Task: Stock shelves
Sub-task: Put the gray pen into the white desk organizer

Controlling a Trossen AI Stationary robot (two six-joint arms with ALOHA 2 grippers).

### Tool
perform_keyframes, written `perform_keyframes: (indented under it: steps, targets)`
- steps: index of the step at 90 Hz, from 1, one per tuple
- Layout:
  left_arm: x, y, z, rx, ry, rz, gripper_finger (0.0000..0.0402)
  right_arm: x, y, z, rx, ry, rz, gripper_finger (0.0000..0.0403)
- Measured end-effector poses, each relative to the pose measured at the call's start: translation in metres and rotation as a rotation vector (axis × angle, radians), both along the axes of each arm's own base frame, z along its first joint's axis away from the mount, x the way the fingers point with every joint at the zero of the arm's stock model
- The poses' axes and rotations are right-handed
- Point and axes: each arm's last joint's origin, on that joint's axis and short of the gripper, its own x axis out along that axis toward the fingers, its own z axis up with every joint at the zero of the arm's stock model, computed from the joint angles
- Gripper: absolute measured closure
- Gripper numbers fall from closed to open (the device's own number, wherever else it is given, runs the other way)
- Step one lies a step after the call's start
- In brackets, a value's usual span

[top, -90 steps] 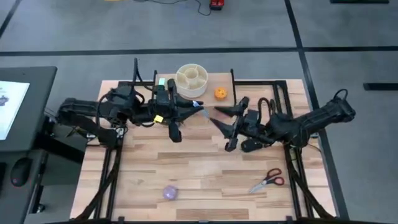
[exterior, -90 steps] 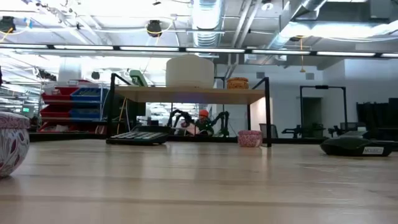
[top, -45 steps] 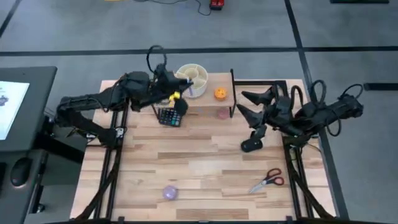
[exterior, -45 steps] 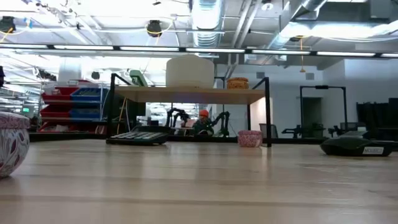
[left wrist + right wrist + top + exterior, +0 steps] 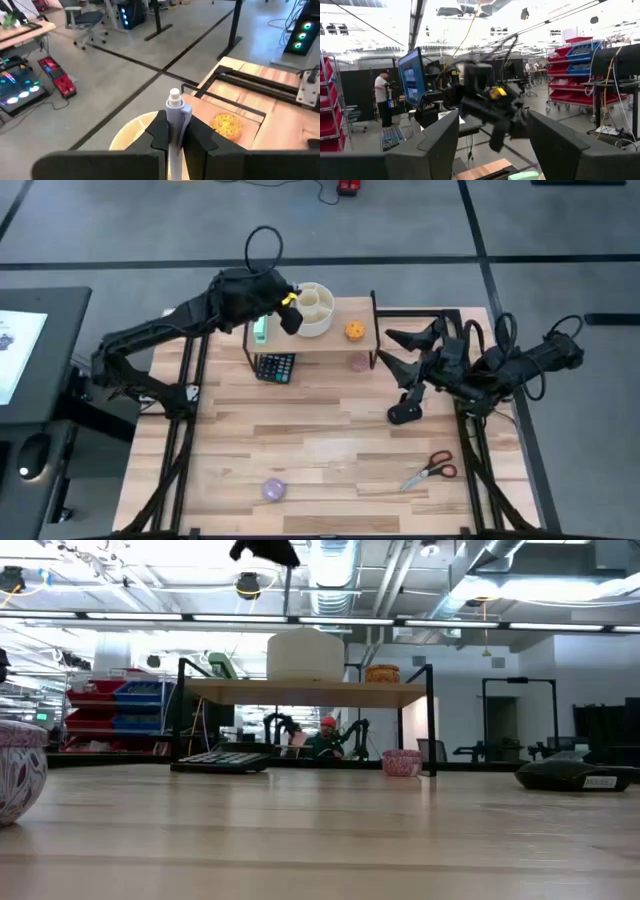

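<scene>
The shelves (image 5: 335, 346) stand at the table's far middle, plank top on black legs (image 5: 300, 692). On the plank sit a cream divided round tub (image 5: 318, 310), an orange ball (image 5: 354, 330) and a green block (image 5: 260, 330). My left gripper (image 5: 291, 311) hovers over the tub's left rim, shut on a pale pen-like stick (image 5: 173, 107); it shows at the top of the low view (image 5: 265, 550). My right gripper (image 5: 395, 351) stands open right of the shelves, with nothing between its fingers. My left gripper pinches the pale stick between its two fingers (image 5: 161, 131). The stick's white capped end (image 5: 173, 96) pokes out past the fingertips, so the fingers lie along it. The stick is lifted clear, above the tub's rim (image 5: 131, 133). The rest of the stick shows between the fingers.
A calculator (image 5: 274, 366) and a small pink thing (image 5: 358, 363) lie at the shelves' near edge. A black lump (image 5: 404, 413) sits below my right gripper. Scissors (image 5: 430, 470) and a purple ball (image 5: 273, 489) lie toward the near edge, with bare wood between.
My left gripper has risen and gone toward the far edge with the stick, from high over the table in front of the shelves to above the tub on the shelves. My right gripper has drawn back toward the table's right edge and then stayed still.
</scene>
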Motion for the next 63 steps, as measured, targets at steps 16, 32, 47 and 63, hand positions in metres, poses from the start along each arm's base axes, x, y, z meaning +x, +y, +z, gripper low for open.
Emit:
perform_keyframes:
  steps: [16, 32, 47, 63]
  targets:
    - [0.007, 0.010, -0.018, 0.023, 0.004, 0.020, 0.0392, 0.000, 0.000, 0.000, -0.002, 0.001, 0.000, 0.0184]
    - [0.009, 0.019, -0.035, 0.013, 0.020, 0.056, 0.0390, 0.000, 0.000, 0.000, -0.004, 0.005, 0.000, 0.0184]
    - [0.014, 0.025, -0.047, -0.013, 0.043, 0.072, 0.0387, 0.001, -0.002, -0.001, -0.009, 0.017, -0.009, 0.0184]
    - [0.018, 0.028, -0.055, -0.041, 0.055, 0.089, 0.0371, 0.002, -0.004, -0.002, -0.011, 0.022, -0.021, 0.0185]
